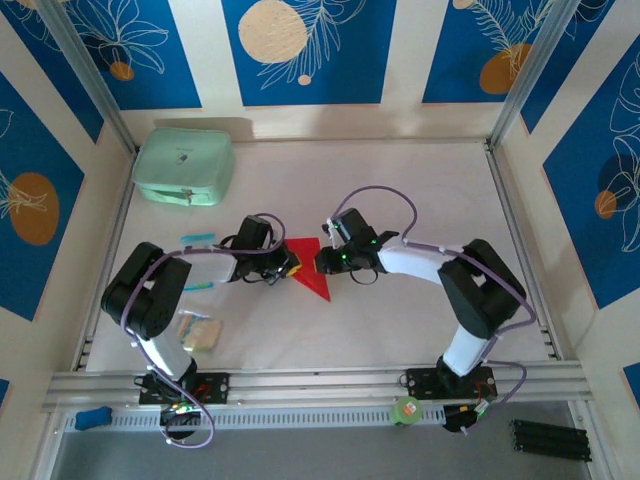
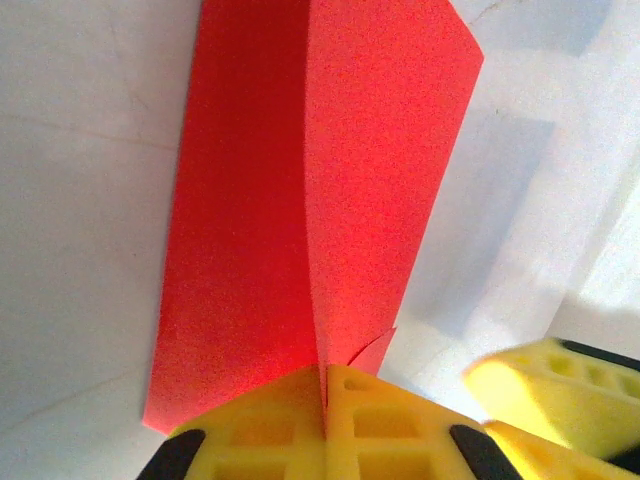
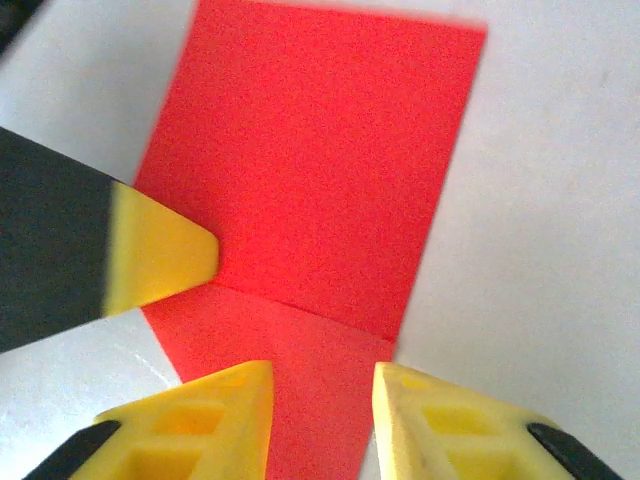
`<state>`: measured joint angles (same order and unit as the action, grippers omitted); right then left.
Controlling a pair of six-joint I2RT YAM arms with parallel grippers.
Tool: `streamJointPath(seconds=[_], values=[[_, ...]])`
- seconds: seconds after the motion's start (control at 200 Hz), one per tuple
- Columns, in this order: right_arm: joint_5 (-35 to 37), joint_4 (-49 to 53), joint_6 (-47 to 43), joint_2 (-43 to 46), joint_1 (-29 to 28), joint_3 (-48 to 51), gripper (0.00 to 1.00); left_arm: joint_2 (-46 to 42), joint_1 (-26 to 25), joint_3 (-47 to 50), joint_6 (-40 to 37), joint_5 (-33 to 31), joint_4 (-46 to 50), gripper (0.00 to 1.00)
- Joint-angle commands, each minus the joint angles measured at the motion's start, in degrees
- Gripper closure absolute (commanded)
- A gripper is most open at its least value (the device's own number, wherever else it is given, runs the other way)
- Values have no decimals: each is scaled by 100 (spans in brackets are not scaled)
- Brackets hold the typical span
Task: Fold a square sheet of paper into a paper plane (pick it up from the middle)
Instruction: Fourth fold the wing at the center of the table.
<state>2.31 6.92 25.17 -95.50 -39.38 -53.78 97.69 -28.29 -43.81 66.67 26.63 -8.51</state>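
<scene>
Left to right:

Case (image 1: 185, 168): well out ahead of my left claw (image 1: 292, 268) and off to its left, by the far wall. Nothing of mine touches it.

Packet (image 1: 198, 332): back beside my left arm, well behind that claw.

Left claw: closed and pinching the paper (image 1: 308, 268). On its wrist cam both pads (image 2: 270, 430) are pressed together, and the paper's raised crease runs straight into the seam between them. The paper stretches away ahead of the claw as two panels meeting at that crease. The left panel is shaded, the right one lit. It's a folded sheet, triangular from above.

The paper lies mid-table (image 1: 400, 180), right between my two claws, tip pointing back toward my bases.

Right claw (image 1: 320, 262): jaws apart, gripping nothing. On its wrist cam my fingers (image 3: 250, 415) straddle the paper's near end, with flat red showing in the gap. Can't tell if the tips touch it. A fold line crosses just ahead of them. The left claw's fingertip comes in from the left and meets the paper's edge at that line.

On the left wrist cam, the right claw's finger sits just beside the paper, low right.
</scene>
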Motion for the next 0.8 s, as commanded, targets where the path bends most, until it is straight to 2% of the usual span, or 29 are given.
streamJointPath(seconds=[0.0,0.145,0.28,0.525,0.795], values=[[878,-157,-603,319,-409,178,66,-156,34,-109,124,-78,279,96],[2121,-154,-925,302,-1041,261,64,-145,32,-213,188,-105,337,96],[2733,-9,-1003,100,-1514,240,64,-144,31,-263,147,-127,431,96],[3009,227,-820,-368,-1877,65,66,-118,32,-308,135,-117,490,96],[3103,266,-777,-531,-1889,7,76,-180,34,-307,146,-174,569,95]])
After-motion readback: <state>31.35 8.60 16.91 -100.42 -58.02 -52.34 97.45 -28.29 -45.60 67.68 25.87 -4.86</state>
